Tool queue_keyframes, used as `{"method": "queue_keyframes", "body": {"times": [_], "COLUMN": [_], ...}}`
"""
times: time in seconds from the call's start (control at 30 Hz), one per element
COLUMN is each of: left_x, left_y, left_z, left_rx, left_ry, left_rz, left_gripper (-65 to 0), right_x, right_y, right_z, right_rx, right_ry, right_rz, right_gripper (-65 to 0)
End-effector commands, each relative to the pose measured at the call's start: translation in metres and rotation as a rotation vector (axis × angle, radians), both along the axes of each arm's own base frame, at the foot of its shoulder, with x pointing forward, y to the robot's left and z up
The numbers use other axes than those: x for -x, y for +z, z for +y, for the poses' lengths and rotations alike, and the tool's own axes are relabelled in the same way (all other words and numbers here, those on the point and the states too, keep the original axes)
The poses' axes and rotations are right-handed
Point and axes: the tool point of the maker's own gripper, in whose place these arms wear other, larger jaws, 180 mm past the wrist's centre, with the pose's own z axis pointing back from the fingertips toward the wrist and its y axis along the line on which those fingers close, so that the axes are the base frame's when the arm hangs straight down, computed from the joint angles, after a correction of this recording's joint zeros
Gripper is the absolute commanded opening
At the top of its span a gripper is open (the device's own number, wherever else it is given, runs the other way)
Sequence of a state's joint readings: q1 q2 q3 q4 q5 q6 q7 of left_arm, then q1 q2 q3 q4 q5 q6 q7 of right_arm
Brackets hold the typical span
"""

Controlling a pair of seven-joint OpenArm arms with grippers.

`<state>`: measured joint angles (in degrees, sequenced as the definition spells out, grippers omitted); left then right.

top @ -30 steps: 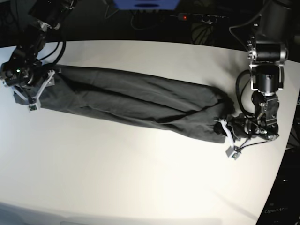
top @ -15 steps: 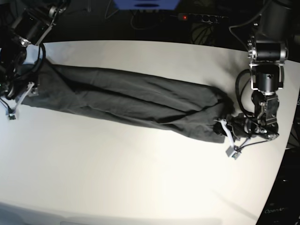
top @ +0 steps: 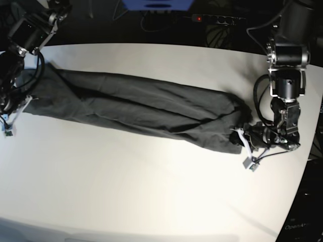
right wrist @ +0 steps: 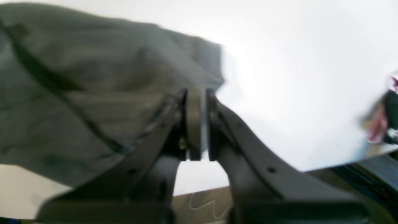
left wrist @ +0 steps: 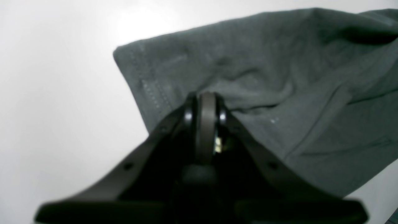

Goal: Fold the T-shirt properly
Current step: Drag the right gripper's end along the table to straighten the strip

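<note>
The dark grey T-shirt (top: 141, 108) lies stretched as a long, wrinkled band across the white table (top: 151, 191), running from far left to right. At its right end my left gripper (top: 238, 139) is shut on a bunched corner; the left wrist view shows the pads (left wrist: 205, 102) pinching the cloth (left wrist: 264, 77) beside a stitched hem. My right gripper (top: 8, 127) sits just off the shirt's left end at the table's left edge. In the right wrist view it (right wrist: 202, 124) is shut with a thin bright slit between the pads. The cloth (right wrist: 77, 87) lies beside its left finger, with none seen between the pads.
A power strip (top: 214, 19) with a red light, cables and a blue object (top: 156, 4) lie beyond the table's back edge. The curved right table edge (top: 303, 166) runs close to the left arm. The table edge (right wrist: 199, 192) shows just under the right gripper.
The right gripper moved off the shirt's left end, leftward and toward the front, to the table's left edge, and its jaws closed. The shirt's left end now lies flat. Left arm unmoved.
</note>
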<state>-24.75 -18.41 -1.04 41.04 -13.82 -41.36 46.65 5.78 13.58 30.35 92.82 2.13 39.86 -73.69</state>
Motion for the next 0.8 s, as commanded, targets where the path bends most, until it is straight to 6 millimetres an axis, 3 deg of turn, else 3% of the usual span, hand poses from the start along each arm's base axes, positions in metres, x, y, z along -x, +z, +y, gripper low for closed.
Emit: {"method": "queue_keyframes", "body": {"times": [0.0,0.1,0.23,0.43,0.53,0.67,0.77], "left_x": [0.136,0.137,0.138,0.138,0.137,0.143,0.131], "left_y": [-0.065,-0.064,-0.064,-0.064,-0.063,-0.060,-0.051], "left_z": [0.036,0.042,0.043,0.044,0.044,0.048,0.050], "left_rx": [-0.314,-0.318,-0.320,-0.322,-0.322,-0.344,-0.371], "left_ry": [-0.172,-0.163,-0.162,-0.161,-0.161,-0.170,-0.183], "left_rz": [0.496,0.498,0.501,0.503,0.500,0.545,0.515], "left_gripper": [-61.3,-61.3,-61.3,-61.3,-61.3,-61.1,-61.0], "right_x": [-0.007,-0.006,0.001,-0.006,-0.005,-0.014,-0.019], "right_y": [0.012,0.004,-0.031,-0.070,-0.080,-0.079,-0.079], "right_z": [-0.007,0.000,0.006,0.023,0.027,0.031,0.035], "right_rx": [0.025,-0.002,-0.089,-0.211,-0.240,-0.236,-0.232], "right_ry": [0.003,0.005,-0.010,0.001,0.000,0.032,0.056], "right_rz": [-0.030,-0.024,0.051,0.042,0.044,0.014,0.010], "right_gripper": [-64.4,-64.6,-64.6,-64.6,-64.6,-64.6,-64.6]}}
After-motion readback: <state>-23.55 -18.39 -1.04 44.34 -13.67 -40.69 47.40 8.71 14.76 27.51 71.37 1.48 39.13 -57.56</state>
